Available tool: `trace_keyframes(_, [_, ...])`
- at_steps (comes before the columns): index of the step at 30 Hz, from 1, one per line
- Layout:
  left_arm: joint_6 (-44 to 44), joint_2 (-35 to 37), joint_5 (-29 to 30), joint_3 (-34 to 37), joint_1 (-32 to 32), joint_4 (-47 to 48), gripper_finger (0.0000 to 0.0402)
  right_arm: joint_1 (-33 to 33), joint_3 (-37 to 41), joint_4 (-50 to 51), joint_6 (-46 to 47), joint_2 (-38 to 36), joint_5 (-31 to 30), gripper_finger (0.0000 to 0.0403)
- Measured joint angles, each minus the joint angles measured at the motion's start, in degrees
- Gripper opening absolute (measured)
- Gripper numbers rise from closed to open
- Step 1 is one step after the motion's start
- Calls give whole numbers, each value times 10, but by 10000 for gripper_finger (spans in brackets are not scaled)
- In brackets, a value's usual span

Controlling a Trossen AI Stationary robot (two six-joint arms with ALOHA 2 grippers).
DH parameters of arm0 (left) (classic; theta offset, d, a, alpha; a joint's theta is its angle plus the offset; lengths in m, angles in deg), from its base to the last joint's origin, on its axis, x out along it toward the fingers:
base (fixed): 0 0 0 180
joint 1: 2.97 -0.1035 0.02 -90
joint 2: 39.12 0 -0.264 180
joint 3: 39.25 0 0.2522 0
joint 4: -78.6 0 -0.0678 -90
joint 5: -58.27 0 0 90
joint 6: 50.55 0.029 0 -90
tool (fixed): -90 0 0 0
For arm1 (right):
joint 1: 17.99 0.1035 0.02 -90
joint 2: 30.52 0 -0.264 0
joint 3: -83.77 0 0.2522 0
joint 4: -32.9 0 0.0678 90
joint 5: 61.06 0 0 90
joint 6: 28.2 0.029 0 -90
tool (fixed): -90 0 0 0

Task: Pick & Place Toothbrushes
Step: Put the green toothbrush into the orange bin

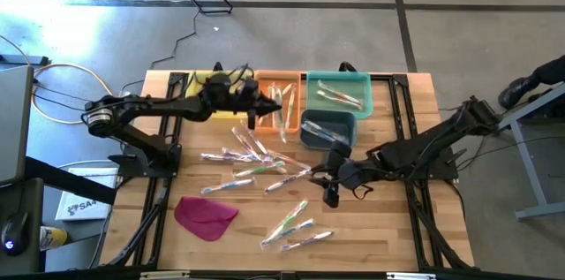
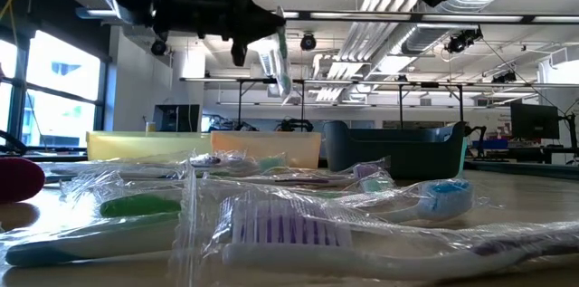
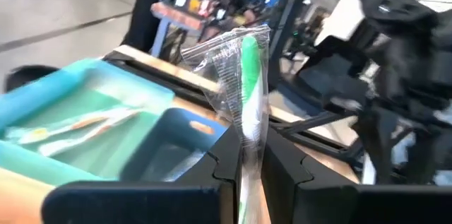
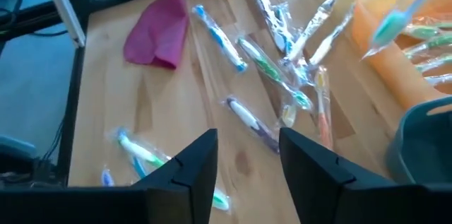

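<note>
Left gripper (image 1: 265, 108) clamped on a green toothbrush (image 3: 248, 75), upright in its wrapper, hanging over the orange bin (image 1: 265, 79). Right gripper (image 1: 328, 185), jaws apart and empty, hovers by the loose toothbrushes (image 1: 252, 167) on the table (image 1: 388, 227); the purple-handled one (image 4: 251, 119) lies just ahead, slanting across its fingers.

Obstacles, relative to the dark blue bin (image 1: 327, 128): loose toothbrushes (image 1: 252, 163) are scattered just beside it across the table's middle; orange bin (image 1: 275, 93) is packed against its left side and teal bin (image 1: 339, 91) behind it. Bare wooden table (image 1: 388, 227) is left on its near side, toward the table's right corner. A magenta cloth (image 1: 206, 215) is laid well apart.
</note>
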Motion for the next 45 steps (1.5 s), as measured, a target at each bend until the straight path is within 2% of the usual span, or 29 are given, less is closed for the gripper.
trace_keyframes(3, [24, 0, 4, -42, -19, 70, 31, 0, 0, -2, 11, 18, -8, 137])
trace_keyframes(7, [49, 0, 39, -83, -44, 142, 31, -1, 0, -6, 12, 41, -8, 131])
trace_keyframes(18, [51, -1, 60, -90, -139, 248, 31, -1, 0, -31, 11, 66, -16, 123])
trace_keyframes(24, [55, -27, 63, -90, -164, 248, 31, -7, 0, -44, 10, 66, -40, 123])
trace_keyframes(34, [13, -130, 71, -90, -168, 224, 31, -12, 0, -47, 11, 66, -41, 123])
trace_keyframes(40, [-3, -163, 116, -90, -168, 210, 31, -12, 0, -48, 12, 66, -46, 123])
trace_keyframes(45, [-8, -180, 123, -91, -168, 215, 31, -12, 0, -47, 11, 66, -49, 123])
